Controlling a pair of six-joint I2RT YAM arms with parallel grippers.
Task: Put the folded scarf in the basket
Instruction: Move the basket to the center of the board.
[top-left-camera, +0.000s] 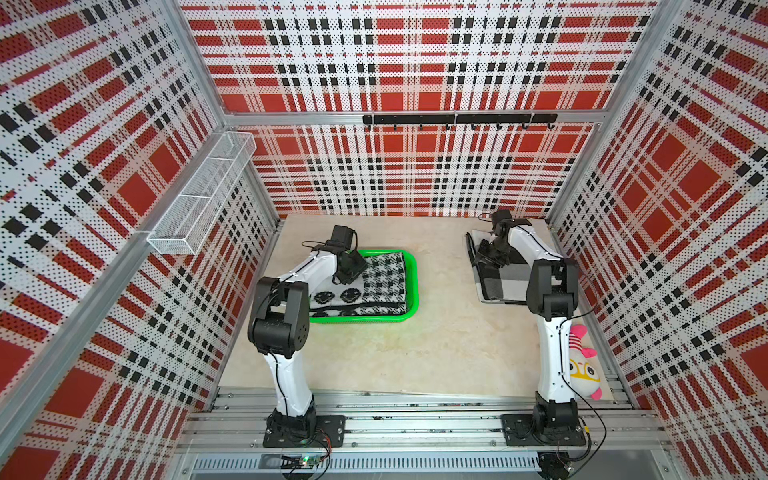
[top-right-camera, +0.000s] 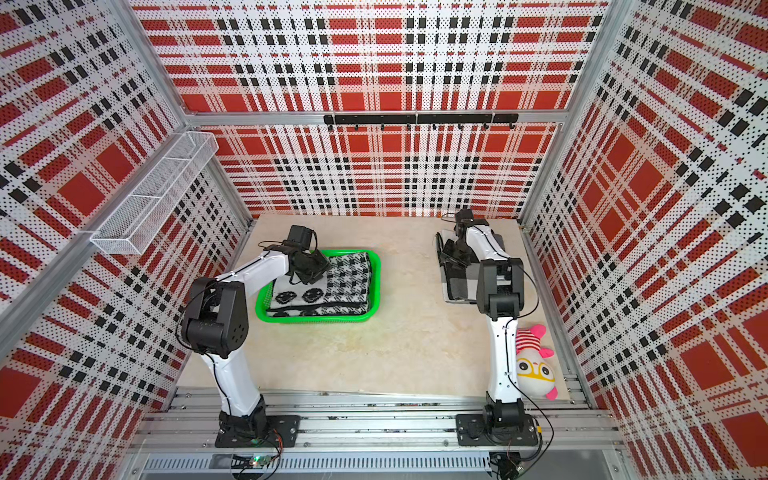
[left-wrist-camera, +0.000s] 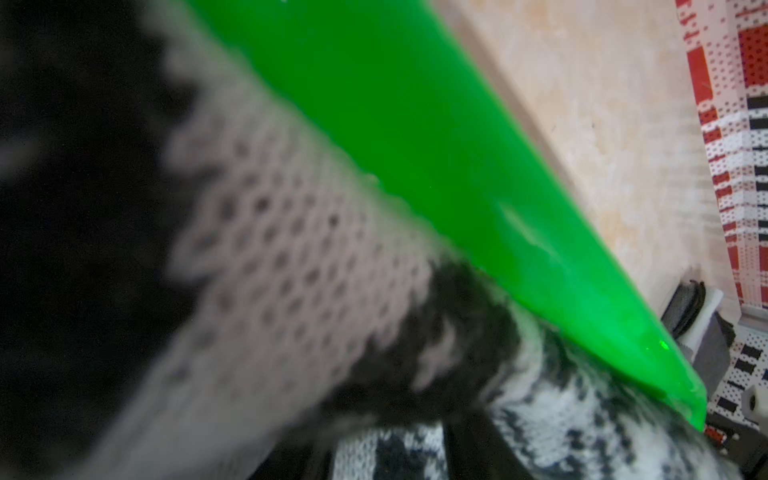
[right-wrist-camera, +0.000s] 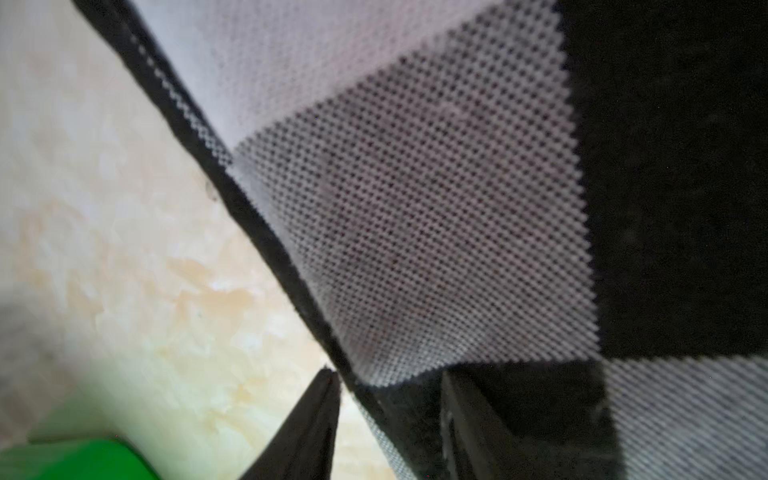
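Top views both show the basket (top-left-camera: 412, 270) (top-right-camera: 376, 270), bright green, shallow and round-cornered, standing on the left half of the pale table (top-left-camera: 415, 353). It is filled almost edge to edge by a folded knit scarf (top-left-camera: 384, 282) (top-right-camera: 349, 282) in a small black-and-white check, with two round dark motifs on the near-left part. The left gripper (top-left-camera: 352, 269) hangs low over the scarf's far-left corner. Its wrist view is a blur of white and black knit (left-wrist-camera: 291, 249) against the green rim (left-wrist-camera: 415, 124), so I cannot tell how its jaws stand.

A second folded scarf, the checked scarf (top-left-camera: 503, 286) (top-right-camera: 461, 286), with large black, grey and white squares, lies flat on the table at the far right, well apart from the basket. The right gripper (top-left-camera: 490, 255) (right-wrist-camera: 386, 371) is down on its far-left part. In the right wrist view its fingers (right-wrist-camera: 307, 428) are spread, with the scarf's dark edge between them and a strip of table visible. A plush toy (top-left-camera: 582, 370) lies at the near right.
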